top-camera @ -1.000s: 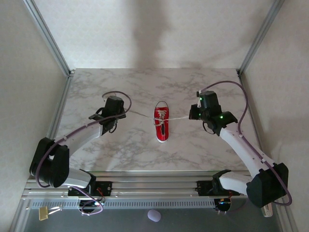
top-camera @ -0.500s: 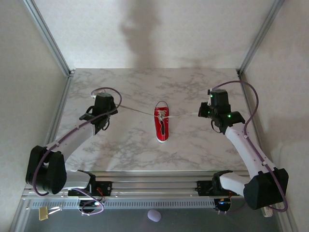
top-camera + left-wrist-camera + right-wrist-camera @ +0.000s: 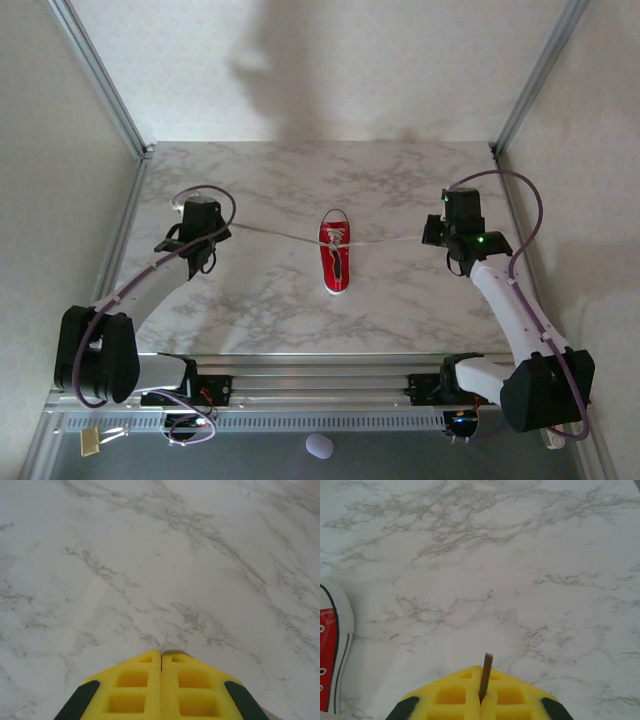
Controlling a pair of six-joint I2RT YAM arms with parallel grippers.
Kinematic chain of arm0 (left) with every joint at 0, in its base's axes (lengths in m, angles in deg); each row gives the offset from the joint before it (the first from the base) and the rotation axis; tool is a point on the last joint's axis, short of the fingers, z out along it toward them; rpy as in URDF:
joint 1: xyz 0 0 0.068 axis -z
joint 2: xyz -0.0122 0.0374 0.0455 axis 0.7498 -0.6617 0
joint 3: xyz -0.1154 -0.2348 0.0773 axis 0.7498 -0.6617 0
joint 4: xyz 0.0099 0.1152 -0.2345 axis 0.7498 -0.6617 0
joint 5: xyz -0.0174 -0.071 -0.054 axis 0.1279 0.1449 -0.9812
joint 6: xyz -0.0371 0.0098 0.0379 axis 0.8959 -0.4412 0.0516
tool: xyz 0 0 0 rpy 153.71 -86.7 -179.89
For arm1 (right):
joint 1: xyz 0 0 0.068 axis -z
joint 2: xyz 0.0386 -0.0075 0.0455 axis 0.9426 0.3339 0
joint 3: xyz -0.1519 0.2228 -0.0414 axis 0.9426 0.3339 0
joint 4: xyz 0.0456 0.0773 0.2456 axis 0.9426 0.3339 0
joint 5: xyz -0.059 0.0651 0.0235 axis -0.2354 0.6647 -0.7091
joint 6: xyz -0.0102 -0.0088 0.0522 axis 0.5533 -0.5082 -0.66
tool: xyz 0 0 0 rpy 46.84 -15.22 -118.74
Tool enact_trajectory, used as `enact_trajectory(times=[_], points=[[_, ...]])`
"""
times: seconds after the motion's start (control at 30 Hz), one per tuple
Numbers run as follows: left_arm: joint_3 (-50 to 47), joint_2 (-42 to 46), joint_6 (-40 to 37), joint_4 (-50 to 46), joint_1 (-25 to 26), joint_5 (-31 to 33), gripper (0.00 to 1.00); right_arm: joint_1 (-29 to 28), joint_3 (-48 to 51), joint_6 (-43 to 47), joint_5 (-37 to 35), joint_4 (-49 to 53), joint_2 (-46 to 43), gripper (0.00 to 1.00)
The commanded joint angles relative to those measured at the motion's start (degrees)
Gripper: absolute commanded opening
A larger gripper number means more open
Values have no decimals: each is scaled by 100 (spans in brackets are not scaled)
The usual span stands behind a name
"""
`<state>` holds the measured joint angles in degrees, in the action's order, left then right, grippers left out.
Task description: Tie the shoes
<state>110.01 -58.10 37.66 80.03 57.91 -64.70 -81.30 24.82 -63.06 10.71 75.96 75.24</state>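
Centrally, red sneaker on marble table; left gripper clenches left lace, right gripper clenches right lace, both laces taut sideways.

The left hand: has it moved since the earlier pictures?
Yes. In the top view the left hand has moved left, away from the red shoe, which stayed put, drawing the white lace out.

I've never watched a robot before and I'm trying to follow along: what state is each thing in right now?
Sneaker: upright on its sole, no bow tied.
Laces: stretched taut to both sides, one end in each hand.
Left hand: shut on a lace end.
Right hand: shut on a lace end.
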Motion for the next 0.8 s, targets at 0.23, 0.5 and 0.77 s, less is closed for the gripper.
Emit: enact_trajectory(times=[0.23, 0.5, 0.77], points=[[-799, 377, 1044, 72, -714, 83, 0, 268, 211, 48, -461, 202, 384, 0], [-1183, -63, 1310, 552, -1112, -538, 0, 728, 268, -343, -666, 158, 796, 0], [-1296, -124, 1406, 638, -1319, -508, 0, 1171, 373, -447, -680, 118, 967, 0]])
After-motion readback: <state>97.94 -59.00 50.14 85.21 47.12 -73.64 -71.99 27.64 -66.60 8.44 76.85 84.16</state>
